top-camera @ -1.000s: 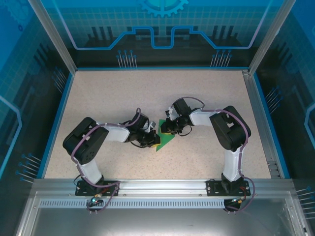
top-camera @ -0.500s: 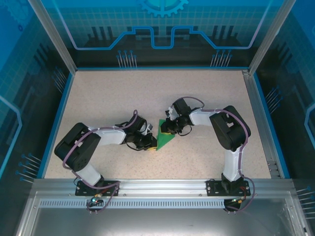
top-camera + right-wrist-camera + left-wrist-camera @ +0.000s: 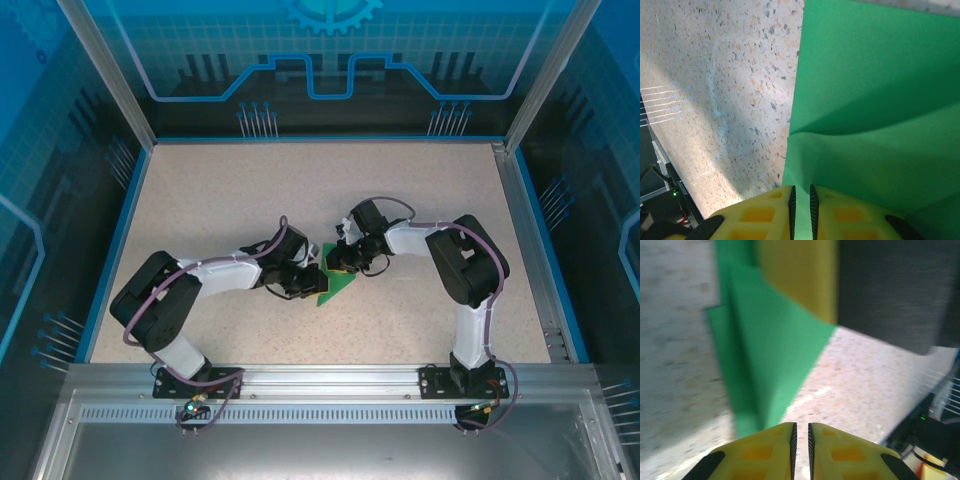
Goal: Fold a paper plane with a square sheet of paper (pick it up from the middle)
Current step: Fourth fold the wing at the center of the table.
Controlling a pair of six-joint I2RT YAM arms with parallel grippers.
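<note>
Your right claw point(image 3: 801, 196) is pinching the green paper point(image 3: 875, 100). Its two yellow fingers sit almost together, and a sliver of green fills the slit between them. Just ahead of the tips a layer bulges into a soft hump instead of lying flat. To the claw's left the paper's straight edge gives way to bare speckled table point(image 3: 730, 75).

Your left claw point(image 3: 800, 432) is pressed nearly together too, with only a thin slit. No green shows in that slit, though the paper's lower end runs down to the tip of the finger on the left of that view.

As I judge it, the main risk comes from two claws working this close on one thin, part-folded piece. Any pull apart or twist could tear it or drag a crease off line. The hump ahead of your right claw could set as a stray wrinkle if you press there. If the left claw has no real hold, the paper may pivot around the right pinch. The right claw's finger point(image 3: 797, 275) sits straight ahead of your left claw at the paper's far end, so the two could knock.

You can't tell whether the left claw has nipped an edge. Its wrist view is blurred, so the layers are hard to count. From above, both claws cover much of the paper, and a green triangle pokes out on their near side.
</note>
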